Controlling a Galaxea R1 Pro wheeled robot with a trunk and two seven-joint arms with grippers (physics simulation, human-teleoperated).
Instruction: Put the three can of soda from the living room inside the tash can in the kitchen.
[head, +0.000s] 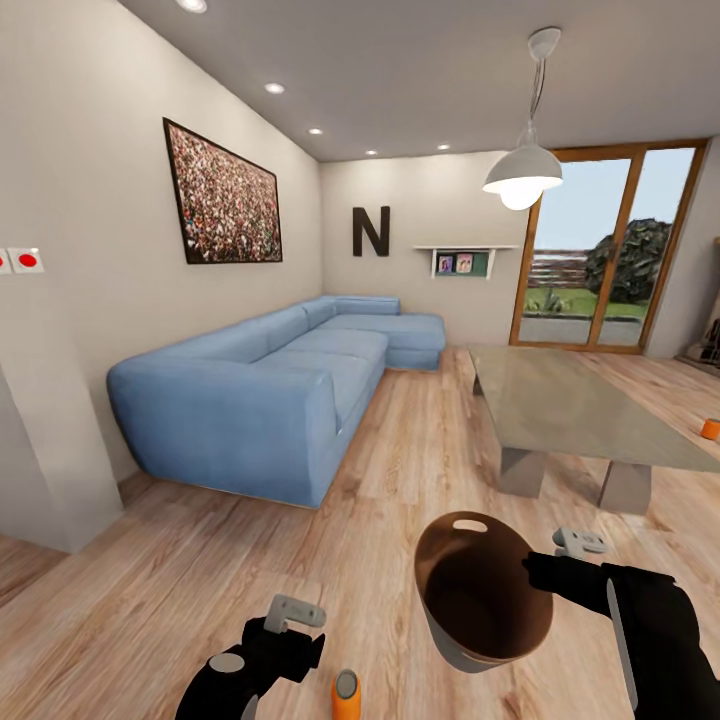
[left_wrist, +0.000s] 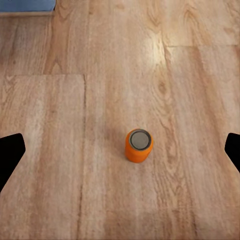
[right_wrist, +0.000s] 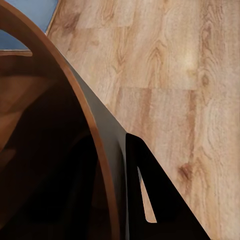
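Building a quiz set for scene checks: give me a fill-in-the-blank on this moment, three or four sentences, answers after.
1. The right gripper holds the round brown coppery-rimmed trash can by its ____.
2. The upright orange soda can with a grey metal end stands on the wooden ____.
3. The left gripper hangs above that can with its jaws ____.
4. A second orange can sits on the floor beyond the grey glass-topped ____.

Answers: rim; floor; open; coffee table

Left gripper (head: 290, 612) low, fingers spread wide, right gripper (head: 572, 545) seemingly clamped, forearm angled inward
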